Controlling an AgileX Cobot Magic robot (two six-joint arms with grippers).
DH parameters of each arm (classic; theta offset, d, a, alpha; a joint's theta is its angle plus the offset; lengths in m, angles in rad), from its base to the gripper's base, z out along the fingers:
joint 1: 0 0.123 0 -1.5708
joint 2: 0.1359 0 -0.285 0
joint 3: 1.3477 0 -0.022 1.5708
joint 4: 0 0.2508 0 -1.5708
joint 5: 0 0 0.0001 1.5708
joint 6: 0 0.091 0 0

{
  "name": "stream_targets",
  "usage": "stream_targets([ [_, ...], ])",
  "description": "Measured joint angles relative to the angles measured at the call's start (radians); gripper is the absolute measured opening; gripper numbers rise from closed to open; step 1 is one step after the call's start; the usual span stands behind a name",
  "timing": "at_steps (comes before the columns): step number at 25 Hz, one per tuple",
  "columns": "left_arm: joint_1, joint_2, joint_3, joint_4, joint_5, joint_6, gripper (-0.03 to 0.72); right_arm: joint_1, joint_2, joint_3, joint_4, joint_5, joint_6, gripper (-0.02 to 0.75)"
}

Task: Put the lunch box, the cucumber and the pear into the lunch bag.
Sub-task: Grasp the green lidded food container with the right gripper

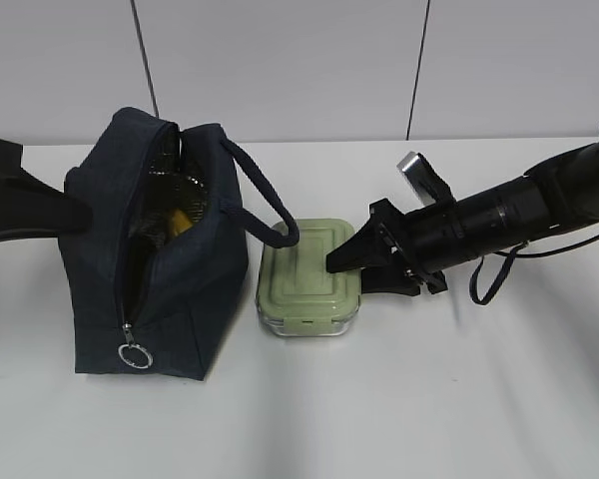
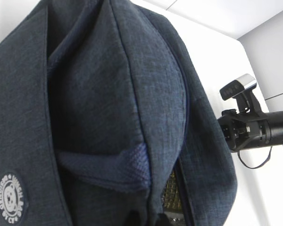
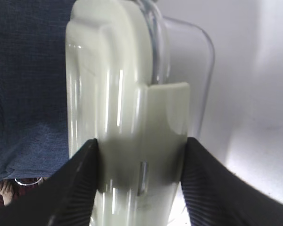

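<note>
Navy fabric lunch bag (image 1: 160,249) stands toward the left side of the white tabletop (image 1: 429,399), zipper undone with the silver ring pull (image 1: 135,355) hanging at the near end, and something yellow peeks out of the open top, can't tell if it's the pear. Right beside it, near the middle of the tabletop, sits the lunch box (image 1: 309,277), sage-green lid on clear glass, with the bag's loop handle (image 1: 265,195) drooping onto its far left corner. Right end effector (image 1: 351,257) reaches in from the right edge and its fingers (image 3: 75,188) are pressed against both sides of the box's clip end, so it's gripping the lunch box. Left end effector is at the bag's left side and closed, though whether it's pinching the fabric isn't visible
</note>
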Motion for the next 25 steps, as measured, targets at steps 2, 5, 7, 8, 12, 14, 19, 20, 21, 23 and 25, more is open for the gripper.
stream_targets([
  [2, 0.0, 0.0, 0.0, 0.0, 0.0, 0.0, 0.002, 0.0, 0.0, 0.0, 0.0, 0.002, 0.0, 0.393],
  [5, 0.0, 0.0, 0.0, 0.0, 0.0, 0.0, 0.002, 0.0, 0.0, 0.0, 0.0, 0.004, 0.0, 0.392],
  [7, 0.0, 0.0, 0.0, 0.0, 0.0, 0.0, 0.002, 0.0, 0.0, 0.0, 0.0, 0.004, -0.001, 0.39],
  [8, 0.0, 0.0, 0.0, 0.0, 0.0, 0.0, 0.002, 0.0, 0.0, 0.0, 0.0, 0.004, -0.003, 0.389],
  [12, 0.0, 0.0, 0.0, 0.0, 0.0, 0.0, 0.002, 0.0, 0.0, 0.0, 0.0, 0.005, -0.004, 0.37],
  [14, 0.0, 0.0, 0.0, 0.0, 0.0, 0.0, 0.002, 0.0, 0.0, 0.0, 0.0, 0.005, -0.004, 0.368],
  [19, 0.0, 0.0, 0.0, 0.0, 0.0, 0.0, 0.002, 0.0, 0.0, 0.0, 0.0, 0.007, -0.005, 0.368],
  [20, 0.0, 0.0, 0.0, 0.0, 0.0, 0.0, 0.002, 0.0, 0.0, 0.0, 0.0, 0.009, -0.005, 0.368],
  [21, 0.0, 0.0, 0.0, 0.0, 0.0, 0.0, 0.002, 0.0, 0.0, 0.0, 0.0, 0.012, -0.006, 0.368],
  [23, 0.0, 0.0, 0.0, 0.0, 0.0, 0.0, 0.002, 0.0, 0.0, 0.0, -0.002, 0.02, -0.009, 0.366],
  [25, 0.0, 0.0, 0.0, 0.0, 0.0, 0.0, 0.002, 0.0, 0.002, 0.0, 0.0, 0.036, -0.013, 0.365],
])
